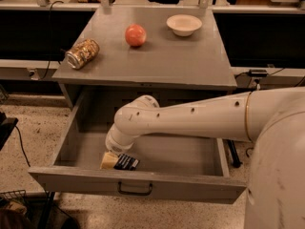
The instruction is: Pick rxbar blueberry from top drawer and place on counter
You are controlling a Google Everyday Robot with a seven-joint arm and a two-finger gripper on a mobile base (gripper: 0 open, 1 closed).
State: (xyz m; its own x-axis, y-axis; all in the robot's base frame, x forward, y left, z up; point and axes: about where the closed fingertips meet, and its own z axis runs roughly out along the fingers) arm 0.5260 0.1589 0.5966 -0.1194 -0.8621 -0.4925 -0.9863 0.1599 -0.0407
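Gripper [110,160] is hanging low inside the open top drawer [190,189], at its front left, right against the rxbar blueberry [127,162] lying on the drawer floor (we are unable to tell whether it is clasping the bar). We are seeing a gold can [82,53], a red fruit [136,35] and a white bowl [184,25] resting on the counter [162,66] above.
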